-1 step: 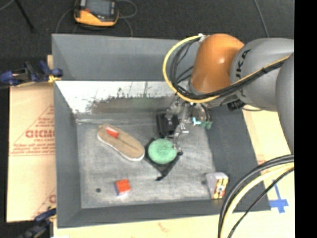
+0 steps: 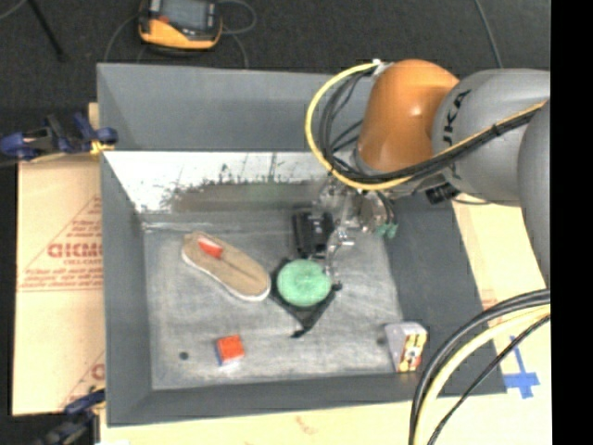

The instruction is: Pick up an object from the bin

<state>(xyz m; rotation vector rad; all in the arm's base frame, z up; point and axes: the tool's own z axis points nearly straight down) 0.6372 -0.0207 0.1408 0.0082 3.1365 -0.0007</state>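
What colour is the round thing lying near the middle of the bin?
Green. The round thing shows best in the camera view.

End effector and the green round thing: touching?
Cannot tell. In the camera view the end effector overlaps the green round thing at its right edge; any height gap is hidden.

A: Carrier?
B: Grey metal bin (image 2: 125, 295), flat floor, sloping walls.
A: Left half of floor?
B: Tan flat sole (image 2: 232, 272) lying at a slant; small red piece (image 2: 211, 247) on its far end.
A: Centre?
B: Green round thing (image 2: 302, 284) just beside the sole's near end. Black scrap (image 2: 308, 321) shows at its front edge.
A: Front?
B: Orange-red block (image 2: 229, 348) at front left. Small printed box (image 2: 408, 346) in the front right corner, well apart.
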